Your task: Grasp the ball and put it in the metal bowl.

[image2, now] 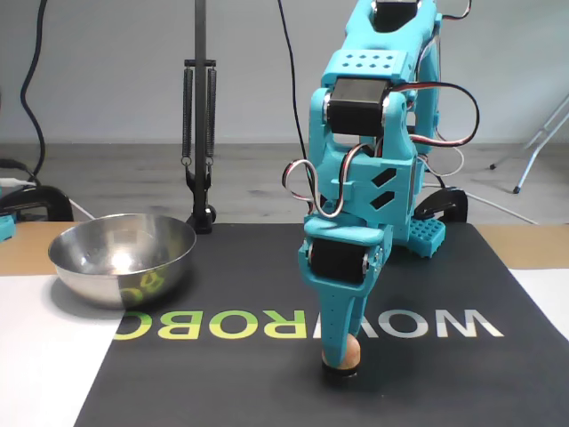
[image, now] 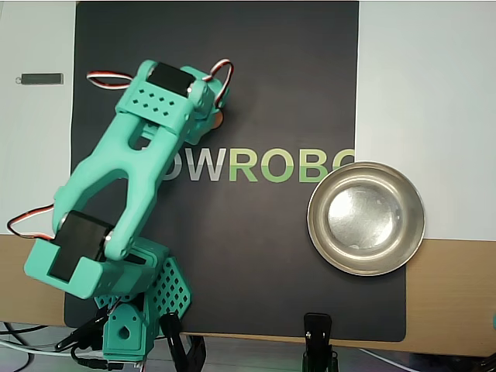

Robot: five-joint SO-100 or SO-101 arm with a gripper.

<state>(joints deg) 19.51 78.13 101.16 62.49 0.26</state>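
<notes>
One ball, one bowl: the grasp is in hand.
Tool (image2: 339,363) is down on the black mat (image2: 267,391), fingers pinching the ball (image2: 350,354), well apart from the metal bowl (image2: 122,258), which stands empty. Next, I judge, comes a lift and a carry over the bowl's rim.

Table (image: 449,294): tan wood surface, partly covered by white sheets (image: 426,77) and a black mat (image: 256,256) with printed lettering. In the overhead view the metal bowl (image: 366,218) rests on the mat's edge, well apart to the right of the jaws. The ball (image2: 350,353) sits on the mat, touching the jaws' tips. A small dark bar (image: 40,78) lies on the white sheet, left of the jaws.
</notes>
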